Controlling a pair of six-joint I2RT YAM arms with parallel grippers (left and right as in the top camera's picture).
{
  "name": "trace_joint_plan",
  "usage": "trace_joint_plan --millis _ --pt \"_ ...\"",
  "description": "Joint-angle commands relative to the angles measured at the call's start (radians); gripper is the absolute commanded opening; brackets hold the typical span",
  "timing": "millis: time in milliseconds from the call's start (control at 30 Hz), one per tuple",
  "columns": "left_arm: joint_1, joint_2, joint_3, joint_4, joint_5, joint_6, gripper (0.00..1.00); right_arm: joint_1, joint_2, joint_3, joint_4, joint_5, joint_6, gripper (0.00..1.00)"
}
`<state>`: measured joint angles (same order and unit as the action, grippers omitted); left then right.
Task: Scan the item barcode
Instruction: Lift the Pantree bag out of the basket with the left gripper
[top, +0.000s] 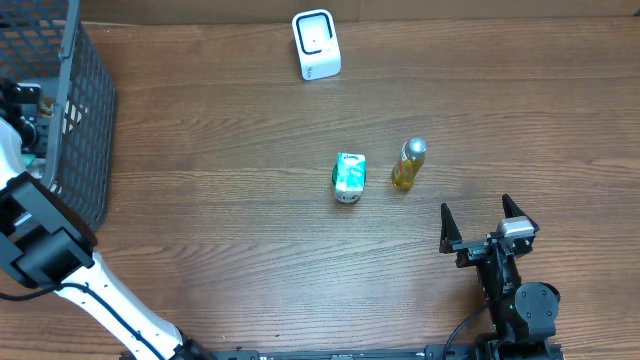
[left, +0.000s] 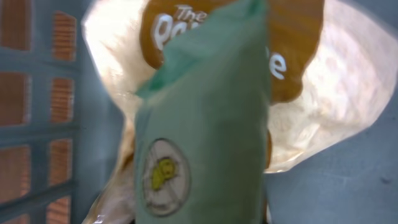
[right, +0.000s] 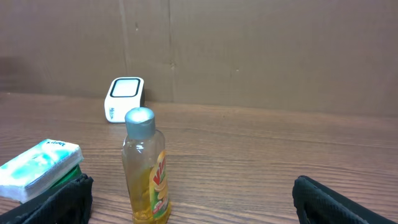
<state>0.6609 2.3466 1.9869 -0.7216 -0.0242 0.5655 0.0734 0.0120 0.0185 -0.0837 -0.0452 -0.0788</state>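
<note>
Two arms work at a brown wooden table (top: 220, 200), and the small white box-shaped barcode scanner (top: 316, 45) near its far edge serves as the marker. Well to the left of the scanner sits a dark grey mesh basket (top: 85, 110). The left arm (top: 40, 250) reaches into it, and from above the left hand shows partly through the open top. That wrist's camera is filled by a green soft pouch (left: 205, 124) with a round yellow badge, close to the lens and lying against a cream-and-brown bag (left: 323, 93) with white lettering. No fingers show there, but that hand is clenched nearly shut, not released. Nearer than the scanner and slightly to its right rests a green-and-white tissue pack (top: 349, 175). Farther right of the scanner stands an upright clear bottle (top: 408, 165) of yellow liquid with a silver cap, apart from the pack. Farthest right of the scanner, by the near edge, the right hand (top: 477, 210) hovers released, fingers spread wide, grasping nothing.
</note>
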Motion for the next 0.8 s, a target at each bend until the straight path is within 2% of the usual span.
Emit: trace_joint_plan --millis 0,133,267,533,767 --pt "-0.008 0.056 -0.018 -0.032 -0.022 -0.107 0.04 -0.001 -0.001 -0.011 0.003 -0.002 -0.001 1.00" --pt "-0.024 -0.016 0.126 -0.050 -0.038 -0.291 0.04 -0.001 -0.001 -0.011 0.003 -0.002 -0.001 1.00" --pt "-0.048 -0.108 0.287 -0.062 -0.038 -0.393 0.04 -0.001 -0.001 -0.011 0.003 -0.002 -0.001 1.00" --pt "-0.165 -0.304 0.514 -0.062 -0.045 -0.409 0.04 -0.001 -0.001 -0.011 0.003 -0.002 -0.001 1.00" --pt "-0.345 -0.483 0.540 -0.142 -0.086 -0.416 0.04 -0.001 -0.001 -0.011 0.003 -0.002 -0.001 1.00"
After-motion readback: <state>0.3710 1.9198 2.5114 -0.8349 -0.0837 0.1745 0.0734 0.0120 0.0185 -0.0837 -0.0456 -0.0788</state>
